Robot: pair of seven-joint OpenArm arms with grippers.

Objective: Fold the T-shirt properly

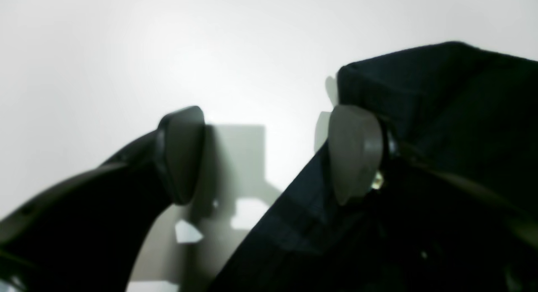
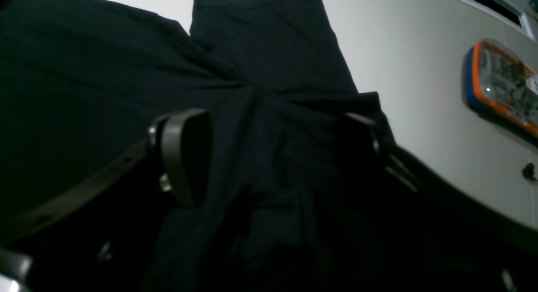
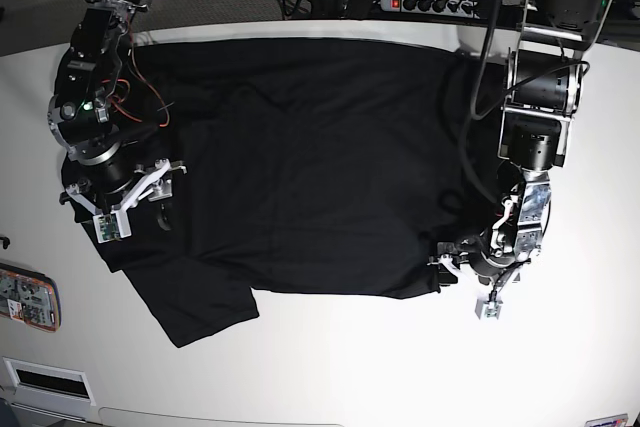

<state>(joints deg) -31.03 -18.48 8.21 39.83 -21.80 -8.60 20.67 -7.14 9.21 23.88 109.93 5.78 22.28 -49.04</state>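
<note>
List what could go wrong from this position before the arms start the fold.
1. The left gripper is open at the T-shirt edge, one finger against the cloth and the other over bare table; closing may catch only a thin bit, or nothing.
2. The right gripper straddles bunched fabric near the sleeve; lifting there could lock in wrinkles.
3. The two grasps are not symmetrical, so the fold may come out skewed.

Black T-shirt [image 3: 310, 167], spread flat on white table, sleeves out
</note>
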